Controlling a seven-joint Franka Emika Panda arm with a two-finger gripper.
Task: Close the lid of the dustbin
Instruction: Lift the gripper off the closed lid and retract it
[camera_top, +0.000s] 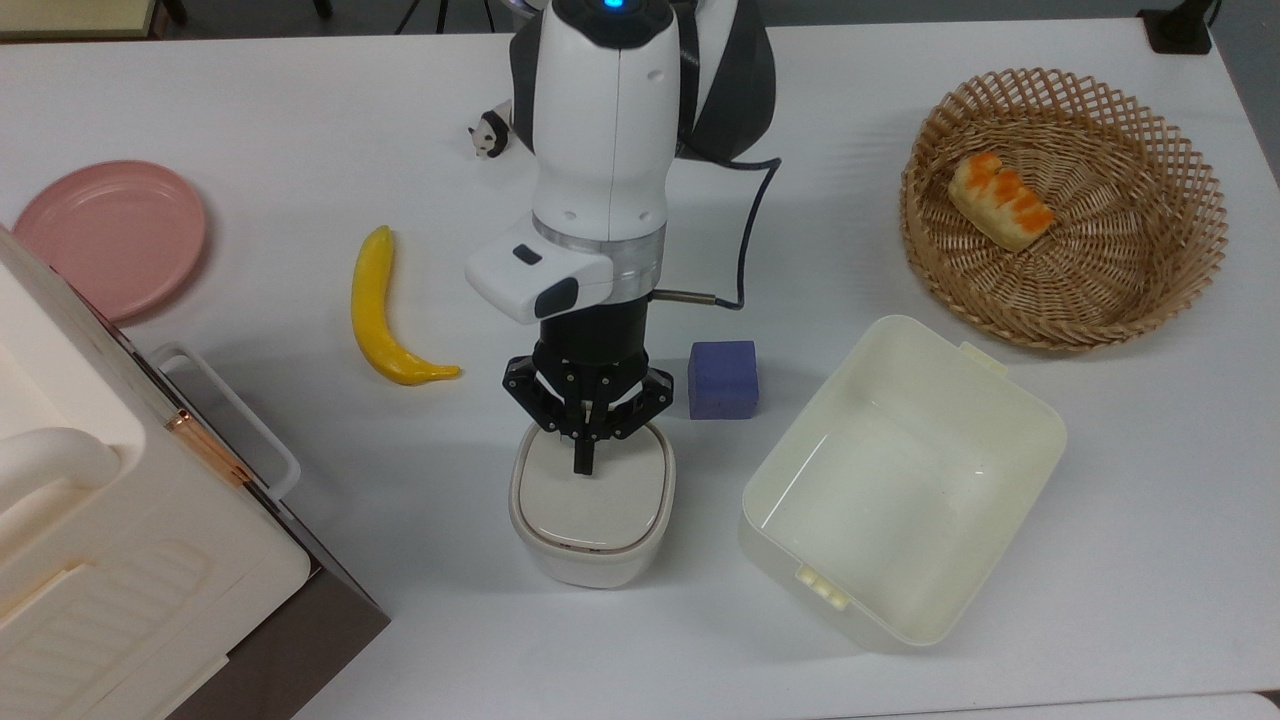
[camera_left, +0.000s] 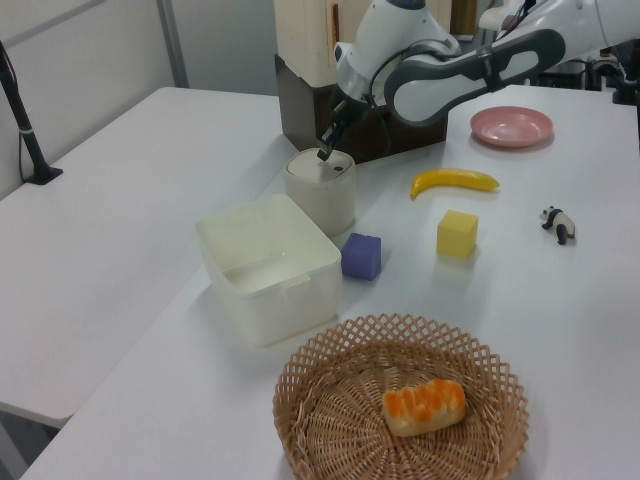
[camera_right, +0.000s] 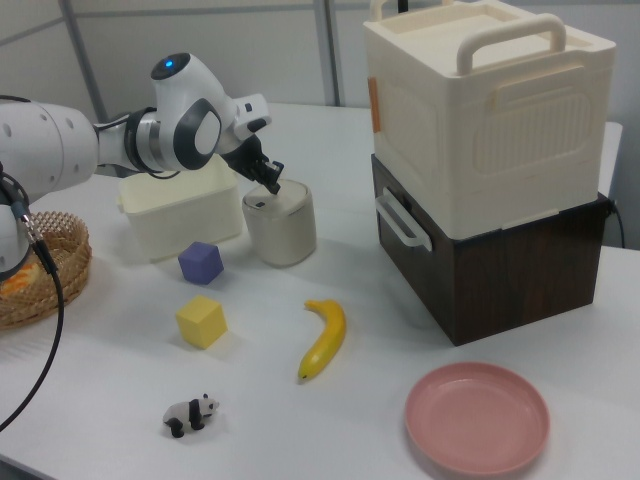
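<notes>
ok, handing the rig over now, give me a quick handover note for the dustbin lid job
Gripper: fingers together, tip on or just above the lid, toward the edge nearer the arm; holding nothing.
Dustbin: upright on the table, between the banana and the cream tub, purple block just behind it in the top view.
Done: lid lies flat in the bin's top and looks closed.
Left: confirm it is latched, then lift the arm straight up and clear.
</notes>
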